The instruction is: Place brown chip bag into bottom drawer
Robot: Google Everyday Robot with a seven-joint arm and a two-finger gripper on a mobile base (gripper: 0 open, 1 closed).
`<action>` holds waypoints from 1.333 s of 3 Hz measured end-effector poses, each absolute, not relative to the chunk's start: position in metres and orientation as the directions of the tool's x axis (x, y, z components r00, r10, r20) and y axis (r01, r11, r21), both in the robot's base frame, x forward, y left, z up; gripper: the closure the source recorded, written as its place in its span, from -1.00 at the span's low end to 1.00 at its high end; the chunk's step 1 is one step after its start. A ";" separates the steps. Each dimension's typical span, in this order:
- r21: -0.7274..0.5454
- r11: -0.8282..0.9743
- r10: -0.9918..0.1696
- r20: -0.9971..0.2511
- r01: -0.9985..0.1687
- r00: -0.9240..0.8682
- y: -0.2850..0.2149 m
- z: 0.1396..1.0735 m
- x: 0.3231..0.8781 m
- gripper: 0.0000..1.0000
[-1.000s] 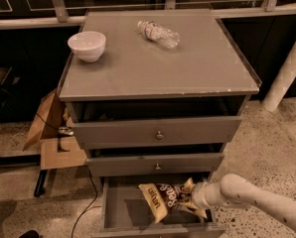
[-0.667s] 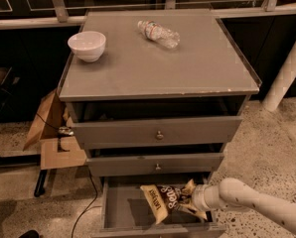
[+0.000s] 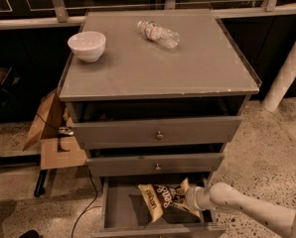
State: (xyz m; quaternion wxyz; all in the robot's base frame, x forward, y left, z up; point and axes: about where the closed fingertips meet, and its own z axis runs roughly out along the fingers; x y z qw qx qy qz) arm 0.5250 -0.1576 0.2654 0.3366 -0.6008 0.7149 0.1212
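Observation:
The brown chip bag (image 3: 164,198), dark brown with white script and tan ends, sits inside the open bottom drawer (image 3: 119,206), toward its right half. My gripper (image 3: 187,201) comes in from the lower right on a white arm and is at the bag's right end, inside the drawer. The bag covers the fingertips.
Two knobbed grey drawers (image 3: 158,133) are above the open one. On the cabinet top stand a white bowl (image 3: 87,45) and a clear plastic bottle (image 3: 158,32) lying on its side. Cardboard (image 3: 51,133) and a cable lie on the floor at the left. A white post (image 3: 287,68) stands at the right.
The bag and gripper have moved lower into the bottom drawer and slightly left.

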 end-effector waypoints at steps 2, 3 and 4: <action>-0.255 0.229 -0.753 -0.658 -0.939 -0.005 -0.137 0.219 0.560 1.00; -0.260 0.226 -0.743 -0.670 -0.939 0.007 -0.130 0.202 0.576 1.00; -0.263 0.233 -0.736 -0.676 -0.936 0.007 -0.126 0.187 0.592 1.00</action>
